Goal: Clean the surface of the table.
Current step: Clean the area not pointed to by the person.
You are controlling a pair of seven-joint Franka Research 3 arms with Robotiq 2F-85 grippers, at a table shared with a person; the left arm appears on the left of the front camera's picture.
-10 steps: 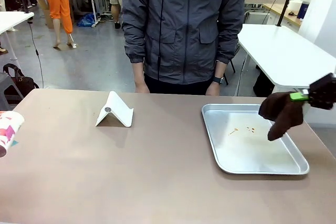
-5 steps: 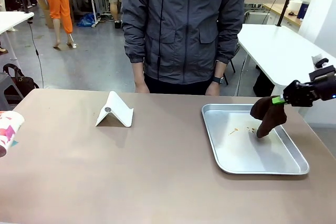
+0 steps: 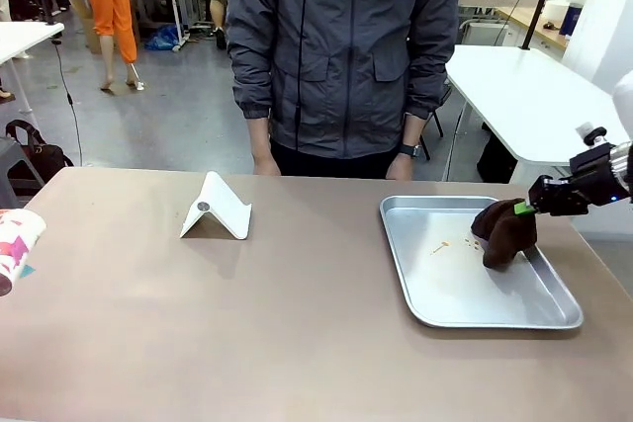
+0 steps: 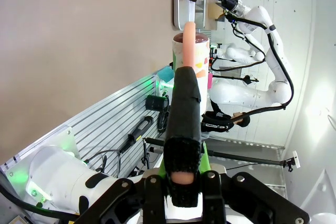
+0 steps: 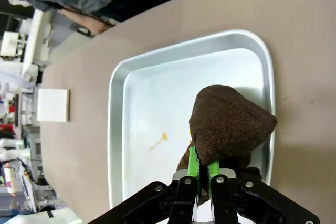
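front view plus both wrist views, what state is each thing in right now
brown cloth: bunched, pinched in the right gripper, lower end down in the tray
silver tray: flat on the table, orange smears on its floor
white folded stand: standing tent-wise on the table
paper cup: held up in the air by the left gripper
left gripper: fingers shut on the paper cup

Glossy white arm links (image 4: 273,51), black right end effector (image 3: 522,209) with green pads (image 5: 192,163) (dark cables (image 4: 252,22) alongside).
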